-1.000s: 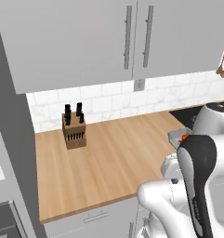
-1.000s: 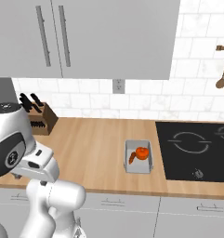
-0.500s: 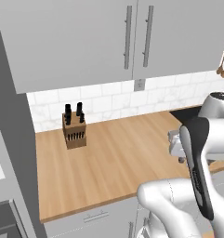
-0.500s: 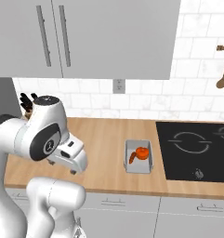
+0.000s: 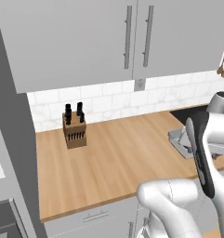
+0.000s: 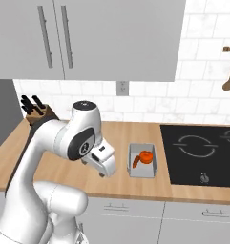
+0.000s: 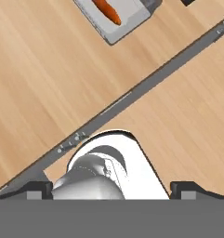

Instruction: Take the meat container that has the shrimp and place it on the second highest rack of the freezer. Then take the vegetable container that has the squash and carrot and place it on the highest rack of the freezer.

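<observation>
**K:** Wood counter (image 6: pixel 49 157) ran under grey wall cabs (image 6: pixel 111 38), white tile behind. Where was the gripper?

**M:** Gripper (image 6: pixel 106 167) hung low over the counter's front edge, near the arm's elbow, just left of the tray. Hand view pointed down at counter edge w/ both finger tips (image 7: pixel 39 188) set far apart at the bottom corners. So claw was spread wide, nothing between the fingers.

**K:** Veg container?

**M:** Grey tray (image 6: pixel 143 161) sat flat on the counter, between the gripper and the black cooktop (image 6: pixel 202 152), near the front edge. Squash and carrot (image 6: pixel 142 158) inside: round orange-red chunk plus a thinner orange piece leaning beside it. Hand view caught the tray corner (image 7: pixel 118 21) at the top w/ the carrot end showing. Left base view had it mostly behind the arm (image 5: pixel 182 139).

**K:** Farther back?

**M:** Knife block (image 5: pixel 74 131) at the wall, far left of the counter, well apart from the tray. Wall outlet (image 6: pixel 122 87) above, wooden spoons (image 6: pixel 228 71) hung at right.
</observation>
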You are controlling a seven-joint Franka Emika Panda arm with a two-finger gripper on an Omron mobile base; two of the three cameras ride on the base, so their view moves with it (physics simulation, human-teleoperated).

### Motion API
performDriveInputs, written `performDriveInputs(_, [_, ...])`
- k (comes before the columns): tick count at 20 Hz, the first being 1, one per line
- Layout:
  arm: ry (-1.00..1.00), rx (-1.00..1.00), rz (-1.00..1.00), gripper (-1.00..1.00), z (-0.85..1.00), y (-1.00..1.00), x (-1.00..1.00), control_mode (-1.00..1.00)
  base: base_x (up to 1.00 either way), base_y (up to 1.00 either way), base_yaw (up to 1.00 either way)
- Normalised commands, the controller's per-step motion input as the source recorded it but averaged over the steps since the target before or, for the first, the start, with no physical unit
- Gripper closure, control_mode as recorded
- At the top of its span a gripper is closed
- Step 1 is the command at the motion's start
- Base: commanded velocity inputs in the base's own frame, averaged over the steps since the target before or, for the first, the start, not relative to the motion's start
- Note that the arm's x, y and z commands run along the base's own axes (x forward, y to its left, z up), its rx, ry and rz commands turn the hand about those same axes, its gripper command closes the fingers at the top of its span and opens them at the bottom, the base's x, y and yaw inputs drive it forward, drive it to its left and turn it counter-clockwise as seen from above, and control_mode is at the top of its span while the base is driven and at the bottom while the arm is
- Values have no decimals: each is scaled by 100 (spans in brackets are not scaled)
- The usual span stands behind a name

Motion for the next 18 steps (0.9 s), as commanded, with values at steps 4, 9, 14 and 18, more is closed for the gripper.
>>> performDriveInputs(4, [0,0,-18,-100,-11,-25,58,-100,0,0,0])
performDriveInputs(9, [0,0,-17,-100,-9,-54,51,-100,0,0,0])
performDriveInputs(14, [0,1,-14,-100,-13,-76,46,-100,0,0,0])
performDriveInputs(18, [0,0,-11,-100,-33,-67,34,-100,0,0,0])
